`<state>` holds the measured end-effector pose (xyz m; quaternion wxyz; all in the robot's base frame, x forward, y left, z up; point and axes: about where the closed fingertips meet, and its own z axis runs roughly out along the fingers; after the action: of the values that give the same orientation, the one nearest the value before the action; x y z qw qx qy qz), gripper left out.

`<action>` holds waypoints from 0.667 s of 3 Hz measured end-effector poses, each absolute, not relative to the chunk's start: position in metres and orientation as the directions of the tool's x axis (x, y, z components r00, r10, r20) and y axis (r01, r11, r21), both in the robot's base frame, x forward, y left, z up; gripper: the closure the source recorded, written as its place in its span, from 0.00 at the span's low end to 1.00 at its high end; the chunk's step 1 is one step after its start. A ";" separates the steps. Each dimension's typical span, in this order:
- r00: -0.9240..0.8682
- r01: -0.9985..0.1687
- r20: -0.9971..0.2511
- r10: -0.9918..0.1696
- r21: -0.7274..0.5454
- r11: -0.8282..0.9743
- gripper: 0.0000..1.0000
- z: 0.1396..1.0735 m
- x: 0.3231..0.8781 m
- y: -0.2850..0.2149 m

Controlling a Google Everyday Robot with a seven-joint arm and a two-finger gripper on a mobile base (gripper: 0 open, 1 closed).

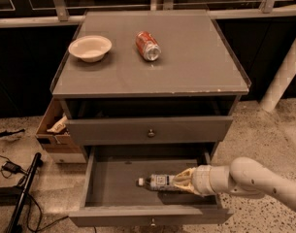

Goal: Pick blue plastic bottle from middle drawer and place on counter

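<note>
The blue plastic bottle (157,182) lies on its side on the floor of the open middle drawer (113,183), white cap pointing left. My gripper (181,182) reaches in from the right, its pale fingers around the bottle's right end, at drawer-floor level. The counter (186,62) is the grey cabinet top above.
A white bowl (90,48) and a red-orange soda can (147,45) on its side sit on the counter. A closed knobbed drawer front (150,130) is above the open drawer. A cardboard box (53,130) stands left of the cabinet; cables and a black pole (21,193) lie on the floor.
</note>
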<state>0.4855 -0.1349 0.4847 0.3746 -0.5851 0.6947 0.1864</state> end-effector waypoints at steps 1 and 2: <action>-0.025 -0.952 -0.732 -0.681 -0.190 0.240 0.62 0.476 0.489 -0.134; -0.018 -0.954 -0.727 -0.686 -0.192 0.229 0.44 0.466 0.494 -0.131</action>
<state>0.4937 -0.1307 0.4658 0.3716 -0.5941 0.6902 0.1804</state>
